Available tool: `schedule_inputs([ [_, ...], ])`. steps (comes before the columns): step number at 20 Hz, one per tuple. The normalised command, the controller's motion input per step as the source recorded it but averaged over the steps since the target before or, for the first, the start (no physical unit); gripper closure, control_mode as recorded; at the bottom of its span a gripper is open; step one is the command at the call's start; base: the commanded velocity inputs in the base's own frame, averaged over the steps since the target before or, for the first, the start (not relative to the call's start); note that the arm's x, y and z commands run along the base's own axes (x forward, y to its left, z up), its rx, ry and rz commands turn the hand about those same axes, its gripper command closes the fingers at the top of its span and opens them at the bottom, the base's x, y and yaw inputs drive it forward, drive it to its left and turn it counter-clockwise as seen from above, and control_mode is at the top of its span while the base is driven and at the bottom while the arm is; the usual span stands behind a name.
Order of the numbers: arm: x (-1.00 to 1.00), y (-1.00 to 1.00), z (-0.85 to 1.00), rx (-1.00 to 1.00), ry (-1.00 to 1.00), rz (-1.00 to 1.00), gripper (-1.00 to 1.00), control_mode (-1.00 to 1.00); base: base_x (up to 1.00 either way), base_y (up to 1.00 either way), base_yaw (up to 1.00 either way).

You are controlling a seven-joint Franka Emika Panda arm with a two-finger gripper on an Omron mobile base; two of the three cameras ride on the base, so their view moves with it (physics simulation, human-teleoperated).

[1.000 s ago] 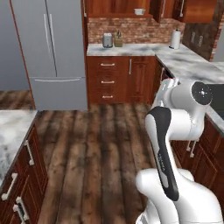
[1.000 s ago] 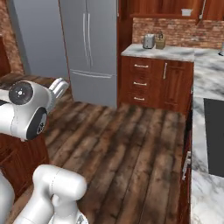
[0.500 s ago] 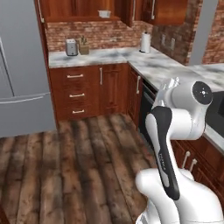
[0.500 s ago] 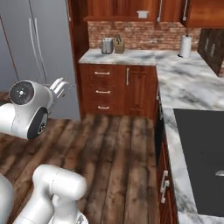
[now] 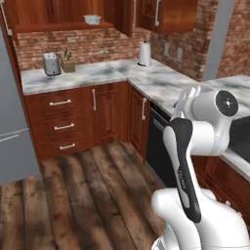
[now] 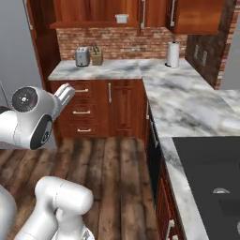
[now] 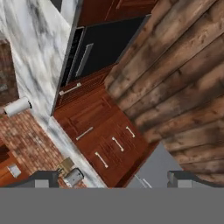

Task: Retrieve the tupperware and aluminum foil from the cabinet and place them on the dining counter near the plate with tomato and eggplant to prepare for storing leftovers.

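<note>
L base view: white arm (image 5: 188,146) folded at lower right. Wall cabinet (image 5: 173,14) up top, reddish-brown. Small whitish container, prob. the tupperware (image 5: 92,19), sits on open shelf at cabinet level, above toaster (image 5: 51,63) & knife block (image 5: 68,63). Paper towel roll (image 5: 144,52) in counter corner.
R base view: same container on the shelf, upper centre. Marble counter (image 6: 187,101) runs right; black cooktop (image 6: 211,159) set in it.
Hand view: gripper (image 7: 111,178) tips wide apart, nothing between. Looks over wood floor (image 7: 183,74), base drawers (image 7: 109,140).
Foil: can't tell where.
</note>
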Motion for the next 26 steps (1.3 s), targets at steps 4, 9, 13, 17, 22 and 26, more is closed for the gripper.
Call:
schedule_inputs([
  [4,0.00,0.00,0.00,0.00,0.00,0.00,-1.00,1.00,1.00,0.07,-0.15],
  [9,0.00,0.00,0.00,0.00,0.00,0.00,-1.00,1.00,1.00,0.10,-0.06],
  [13,0.00,0.00,0.00,0.00,0.00,0.00,-1.00,1.00,1.00,0.10,-0.06],
  [17,0.00,0.00,0.00,0.00,0.00,0.00,-1.00,1.00,1.00,0.07,-0.06],
  [22,0.00,0.00,0.00,0.00,0.00,0.00,-1.00,1.00,1.00,0.02,-0.05],
  [26,0.00,0.00,0.00,0.00,0.00,0.00,-1.00,1.00,1.00,0.00,-0.03],
])
